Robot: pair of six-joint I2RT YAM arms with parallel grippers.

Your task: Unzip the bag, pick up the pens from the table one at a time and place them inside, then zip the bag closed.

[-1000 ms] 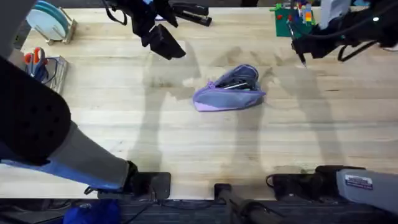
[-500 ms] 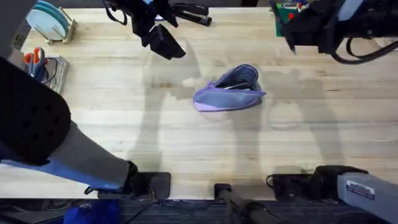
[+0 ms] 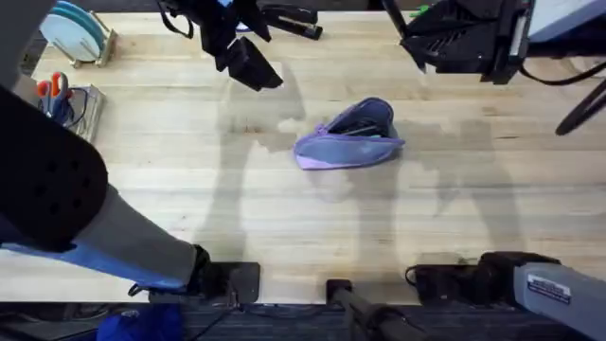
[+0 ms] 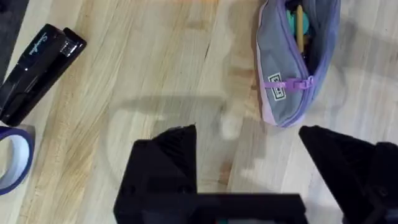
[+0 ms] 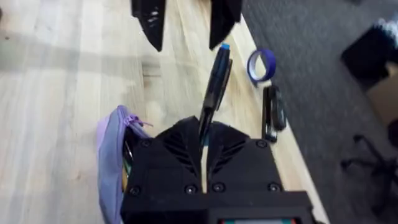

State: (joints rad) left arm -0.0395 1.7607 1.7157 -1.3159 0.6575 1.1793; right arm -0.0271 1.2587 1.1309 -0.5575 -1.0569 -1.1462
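Overhead: my right gripper (image 3: 417,43) is rising from the far right toward the open bag (image 3: 348,135) at mid-table (image 3: 284,208).
Left wrist: left gripper (image 4: 249,149) is hanging spread, empty.
Right wrist: I am pinching a pen (image 5: 214,87), so delivery is next.

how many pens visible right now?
1 pen, clamped in the right gripper. The open bag holds stick-like items that may include another; cannot tell.

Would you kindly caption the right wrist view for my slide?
Right gripper shut on a pen above the table, beside the open bag.
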